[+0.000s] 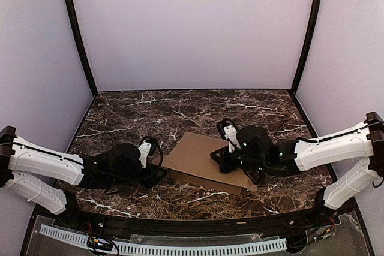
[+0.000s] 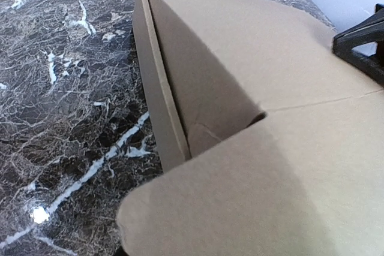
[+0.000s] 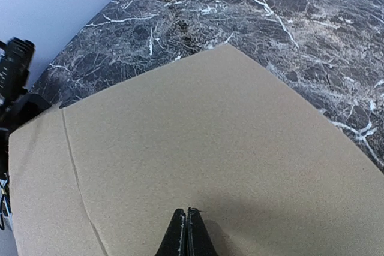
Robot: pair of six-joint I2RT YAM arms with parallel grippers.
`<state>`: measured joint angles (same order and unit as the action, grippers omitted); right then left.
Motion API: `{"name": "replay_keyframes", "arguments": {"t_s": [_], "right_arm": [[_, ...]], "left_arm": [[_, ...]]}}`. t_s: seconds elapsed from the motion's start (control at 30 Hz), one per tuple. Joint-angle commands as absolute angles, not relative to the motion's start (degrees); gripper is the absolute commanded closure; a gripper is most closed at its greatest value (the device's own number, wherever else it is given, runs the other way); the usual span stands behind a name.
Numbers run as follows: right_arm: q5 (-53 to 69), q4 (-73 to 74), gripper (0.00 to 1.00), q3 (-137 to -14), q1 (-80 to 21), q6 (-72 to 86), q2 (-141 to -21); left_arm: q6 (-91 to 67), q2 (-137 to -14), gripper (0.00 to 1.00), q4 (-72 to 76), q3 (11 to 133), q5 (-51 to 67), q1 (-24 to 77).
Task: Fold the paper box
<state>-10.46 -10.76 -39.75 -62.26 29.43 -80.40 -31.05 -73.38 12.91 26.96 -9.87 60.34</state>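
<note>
The top external view looks down from above and behind the bases, facing the far wall and taking in the whole table (image 1: 120, 112), the left arm (image 1: 48, 163) and the right arm (image 1: 330, 148). The left wrist camera sits low and very close to the paper box (image 2: 270, 166), facing right across its left edge. The right wrist camera hangs just over the box top, facing left. Each wrist view catches the opposite arm at its edge. All three share box and marble.
</note>
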Motion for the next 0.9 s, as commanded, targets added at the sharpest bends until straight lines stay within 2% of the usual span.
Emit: {"name": "replay_keyframes", "arguments": {"t_s": [0.0,0.27,0.43,0.67,0.87], "right_arm": [[-9.5,-15.6,0.99,-36.8,-62.7,31.7,-82.5],[-8.9,-16.5,1.0,-34.2,-62.8,32.4,-86.0],[-8.6,-16.9,1.0,-33.2,-62.8,33.0,-87.5],[-8.8,-15.6,1.0,-32.8,-63.1,33.1,-87.3],[-11.8,-11.8,0.96,-32.6,-63.0,31.1,-81.3]], "left_arm": [[-30.2,-64.0,0.62,7.4,24.5,-7.8,60.7],[-28.0,-46.1,0.59,-8.8,24.7,-12.0,60.7],[-25.1,-41.6,0.57,-14.4,28.4,-13.6,60.7],[-19.5,-50.2,0.54,-10.8,33.3,-12.3,60.7],[-14.4,-60.7,0.49,-5.8,37.7,-13.3,60.4]]}}
